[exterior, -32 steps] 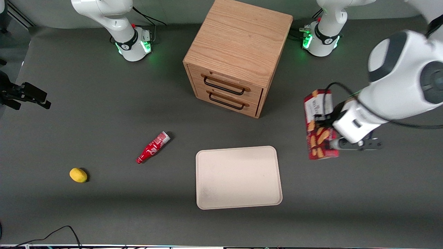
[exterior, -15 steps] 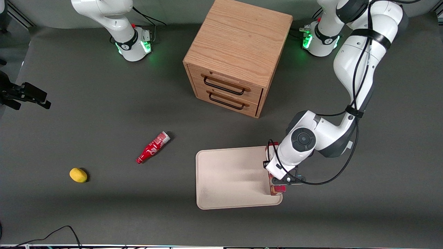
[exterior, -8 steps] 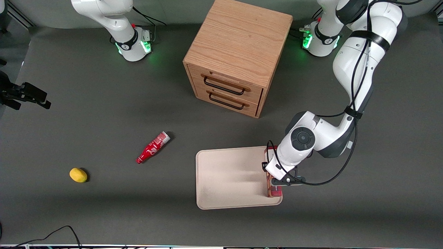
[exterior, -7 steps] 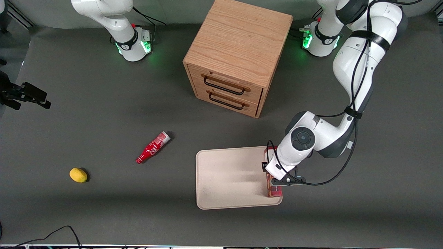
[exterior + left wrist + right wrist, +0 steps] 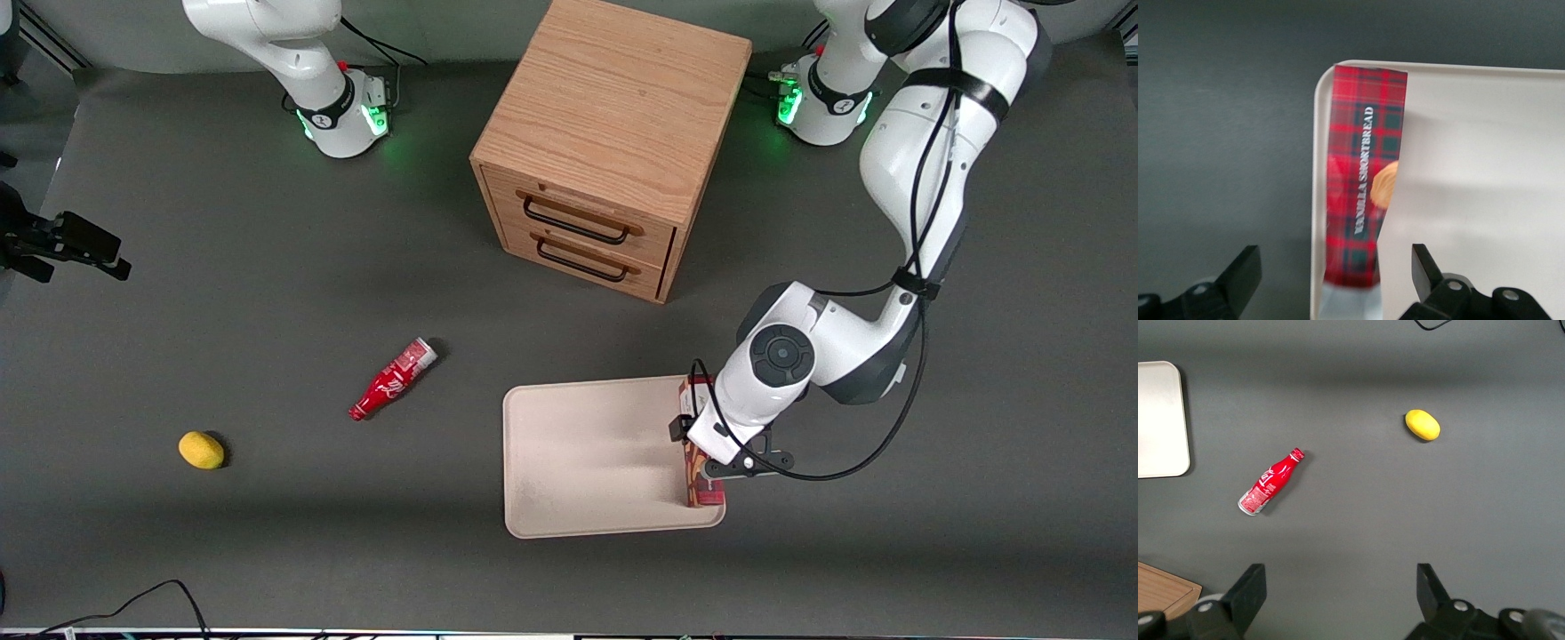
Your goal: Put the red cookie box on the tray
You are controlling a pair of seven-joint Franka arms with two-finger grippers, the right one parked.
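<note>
The hand point(image 5: 1331, 280) hung directly above the red cookie box point(image 5: 1361, 180), its two fingers point(image 5: 1241, 273) spread wide and clear of the carton on either side, gripping nothing. Below it, the red cookie box stood on its narrow long edge on the tray point(image 5: 1485, 173), pressed along the rim at the tray's edge toward the working arm's end of the worktop point(image 5: 267, 293). In the front view the hand point(image 5: 702, 453) covered the box's middle, with the carton's ends point(image 5: 702, 489) showing on either side of it. Farther from the front camera than the hand stood a wooden drawer cabinet point(image 5: 613, 133). Well away, toward the parked arm's end, a red bottle point(image 5: 391, 380) lay on its side, and a yellow lemon point(image 5: 201, 450) farther that way.
</note>
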